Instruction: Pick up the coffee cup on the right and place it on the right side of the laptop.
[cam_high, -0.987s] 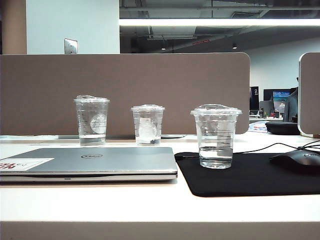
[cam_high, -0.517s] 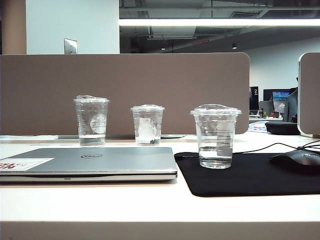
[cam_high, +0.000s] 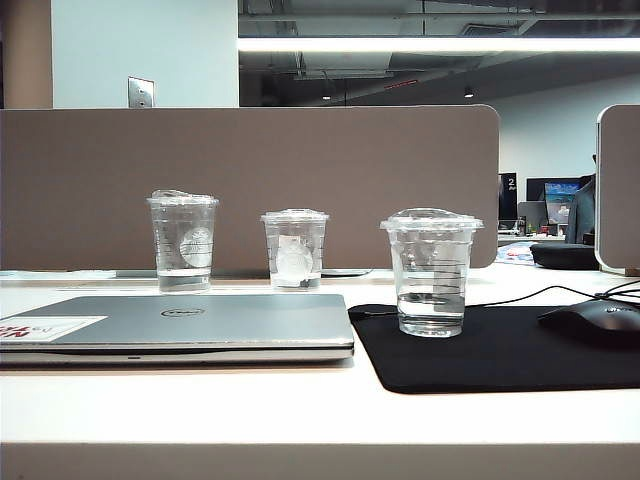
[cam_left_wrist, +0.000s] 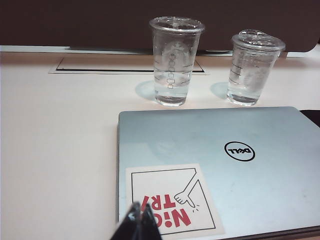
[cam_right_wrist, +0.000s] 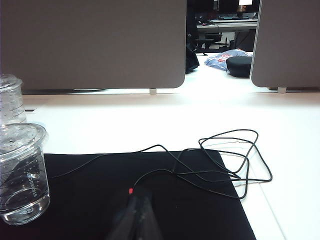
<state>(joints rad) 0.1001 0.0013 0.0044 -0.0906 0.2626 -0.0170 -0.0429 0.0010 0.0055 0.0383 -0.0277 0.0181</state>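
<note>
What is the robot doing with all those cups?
Nothing is being handled right now. The coffee cup stands alone on the black mat, right of the closed laptop. Two other cups stand behind the laptop. The left claw hangs shut over the laptop's sticker, and the right claw hangs shut over the mat, both empty.

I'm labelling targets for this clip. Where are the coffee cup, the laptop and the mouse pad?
coffee cup (cam_high: 431, 275): exterior view, side wall with dark lines.
laptop (cam_high: 230, 318): exterior view, bare lid.
mouse pad (cam_high: 500, 355): exterior view, bare black surface.
</note>
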